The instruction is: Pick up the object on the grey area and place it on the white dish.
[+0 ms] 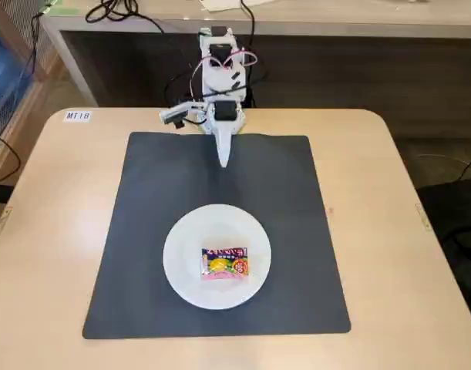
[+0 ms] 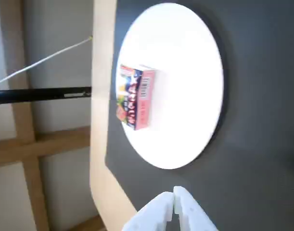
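A: Tabletop (image 1: 50,193), pale wood; grey area (image 1: 289,231) spread square across it.

B: Contents, left to right?

A: White dish (image 1: 181,266) on the mat; object (image 1: 224,263) flat at its centre. Likely light, glossy, slippery, crushable (grip the short edges). Gripper (image 2: 175,193) empty, fingers pressed together, well apart by the mat's far edge.

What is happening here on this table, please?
A small robot arm is at the far edge of the table. Its tool is shut, holds nothing, and is above the grey mat, away from the plate. The packet lies on the plate, near the middle, and the plate sits on the mat. Judging by this, the placing looks done.
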Robot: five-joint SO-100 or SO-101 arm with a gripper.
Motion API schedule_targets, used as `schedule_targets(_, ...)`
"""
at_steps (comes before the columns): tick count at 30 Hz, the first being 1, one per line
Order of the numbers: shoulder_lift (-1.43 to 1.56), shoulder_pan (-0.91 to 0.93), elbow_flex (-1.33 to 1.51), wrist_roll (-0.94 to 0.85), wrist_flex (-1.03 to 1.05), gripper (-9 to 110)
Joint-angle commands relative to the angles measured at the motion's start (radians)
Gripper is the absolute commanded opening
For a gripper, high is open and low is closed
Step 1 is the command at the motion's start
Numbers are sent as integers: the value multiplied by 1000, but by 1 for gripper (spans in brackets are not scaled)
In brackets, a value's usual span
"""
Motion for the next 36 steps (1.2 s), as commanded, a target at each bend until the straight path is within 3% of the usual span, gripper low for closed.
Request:
schedule_targets(1,66,20,91,11,-31,0)
schedule_targets(11,377,32,354,43,20,0)
schedule_targets(36,376,26,410,3,14,2)
